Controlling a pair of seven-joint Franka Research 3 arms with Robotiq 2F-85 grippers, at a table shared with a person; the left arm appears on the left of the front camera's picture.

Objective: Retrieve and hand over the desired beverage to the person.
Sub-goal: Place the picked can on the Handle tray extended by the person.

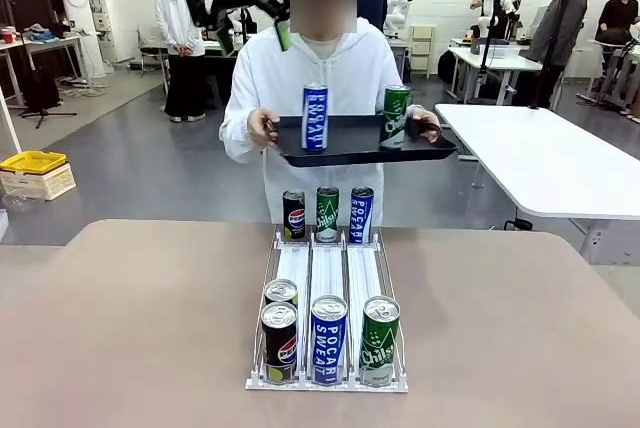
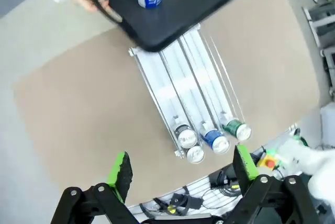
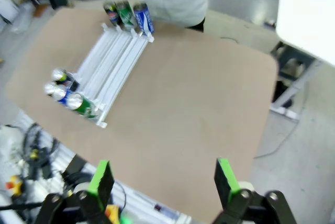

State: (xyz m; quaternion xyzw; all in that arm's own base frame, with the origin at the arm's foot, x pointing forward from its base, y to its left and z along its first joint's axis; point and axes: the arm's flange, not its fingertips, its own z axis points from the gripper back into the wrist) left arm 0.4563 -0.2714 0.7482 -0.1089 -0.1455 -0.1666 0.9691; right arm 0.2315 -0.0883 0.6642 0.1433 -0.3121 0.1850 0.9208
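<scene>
Left gripper [image 2: 180, 169]: fingers [image 2: 120, 174] spread wide apart, green pads facing, nothing between them, touching nothing, high above the tan table [image 2: 78, 103]. Beyond the fingertips, the near end of the white can rack [image 2: 178, 77] with four can tops: two silver-topped cans [image 2: 188, 145], a blue can [image 2: 214, 141], a green can [image 2: 236, 130].

Right gripper [image 3: 162, 179]: fingers [image 3: 102, 179] likewise fully apart, empty, clear of the table. Well beyond and toward its left finger, the rack runs away diagonally.

Rack, front view: near row holds two Pepsi cans [image 1: 280, 333], one behind the other, a Pocari Sweat can [image 1: 328, 340] and a Chilsung can [image 1: 379, 340]; far row [image 1: 327, 214] holds one of each, upright.

Person [image 1: 320, 73]: white hooded jacket, standing past the rack's far end, both hands gripping a black tray [image 1: 355, 148] held above the far cans. On the tray, upright and well apart: a blue Pocari Sweat can [image 1: 315, 118] and a green Chilsung can [image 1: 395, 115].
</scene>
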